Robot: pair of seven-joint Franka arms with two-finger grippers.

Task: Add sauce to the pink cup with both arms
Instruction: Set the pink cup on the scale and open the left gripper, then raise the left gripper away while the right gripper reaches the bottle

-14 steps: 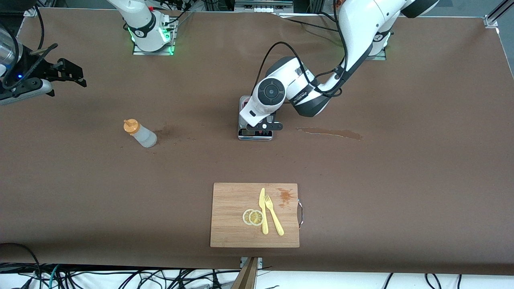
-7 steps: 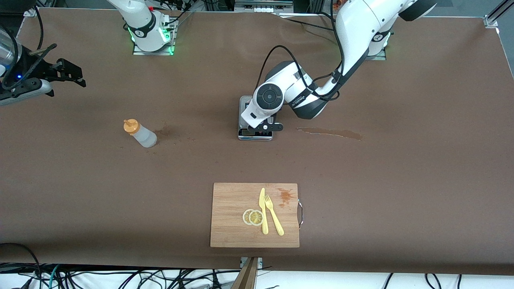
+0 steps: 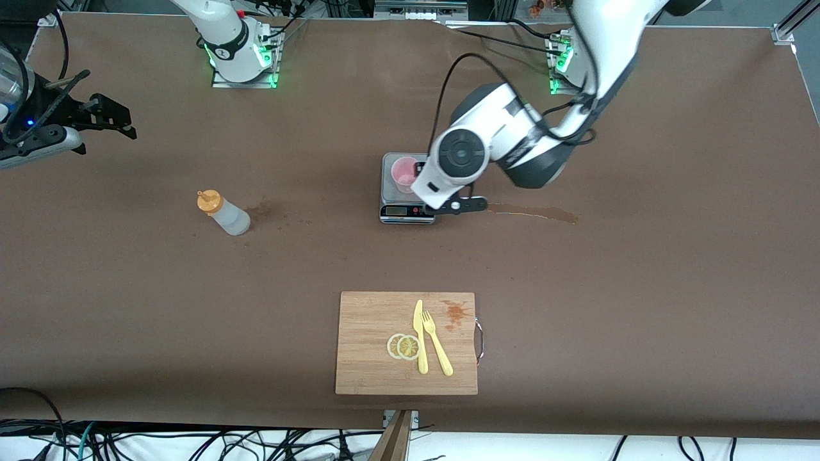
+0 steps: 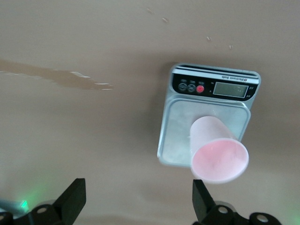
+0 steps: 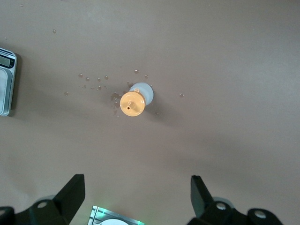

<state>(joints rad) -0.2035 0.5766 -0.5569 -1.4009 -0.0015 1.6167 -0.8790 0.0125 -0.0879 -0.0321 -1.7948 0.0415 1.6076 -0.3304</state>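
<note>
Standing on scale [image 3: 406,189]: pink cup [image 3: 404,173] (upright).

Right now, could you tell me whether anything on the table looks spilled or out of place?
Yes. A long brownish wet streak lies on the table beside the scale, toward the left arm's end. Smaller stains sit beside the squeeze bottle, and another stain marks the cutting board. The pink cup stands upright on the scale.
</note>
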